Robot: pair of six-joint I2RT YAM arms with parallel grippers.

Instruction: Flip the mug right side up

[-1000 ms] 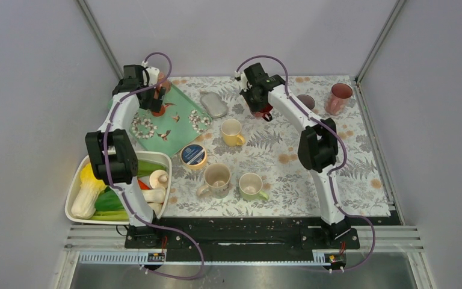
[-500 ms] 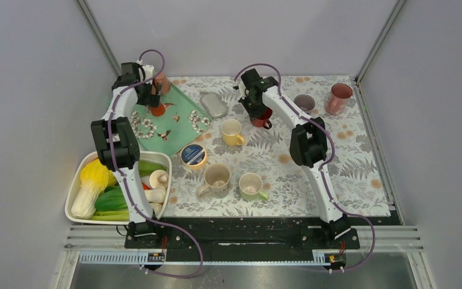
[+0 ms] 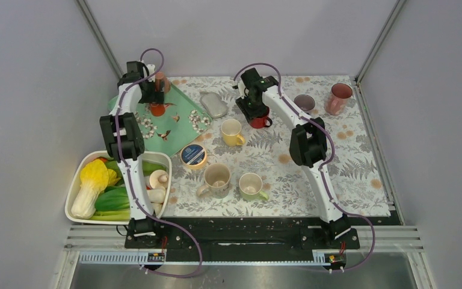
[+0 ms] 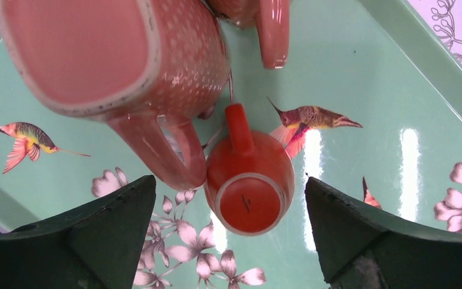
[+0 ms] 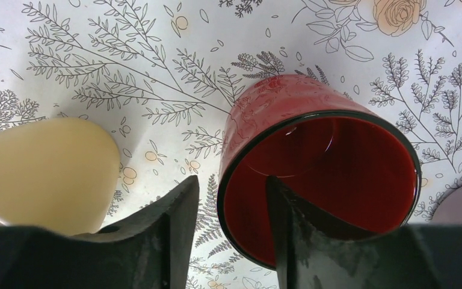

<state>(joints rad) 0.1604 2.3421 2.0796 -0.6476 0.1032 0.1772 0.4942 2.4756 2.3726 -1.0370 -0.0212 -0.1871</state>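
An orange mug [image 4: 249,186] stands upside down, base up, on the green tray [image 4: 361,90]; it also shows in the top view [image 3: 156,110]. My left gripper [image 4: 228,180] is open, a finger on each side of the mug and neither touching it. A dark red mug [image 5: 319,168] stands mouth up on the patterned cloth, seen from the top [image 3: 259,120]. My right gripper [image 5: 231,180] straddles its near wall, one finger outside and one inside, with a gap on the outer side.
A pink dotted mug [image 4: 114,54] stands on the tray right beside the orange mug. A yellow mug [image 3: 233,132], beige mug [image 3: 216,179], green mug [image 3: 251,185], blue tin [image 3: 193,155], grey case [image 3: 214,103], pink tumbler [image 3: 339,98] and a vegetable bin [image 3: 78,180] stand around.
My right gripper has lowered the red mug onto the cloth, mouth up. My left gripper has shifted back a little, and the orange mug now shows on the tray.
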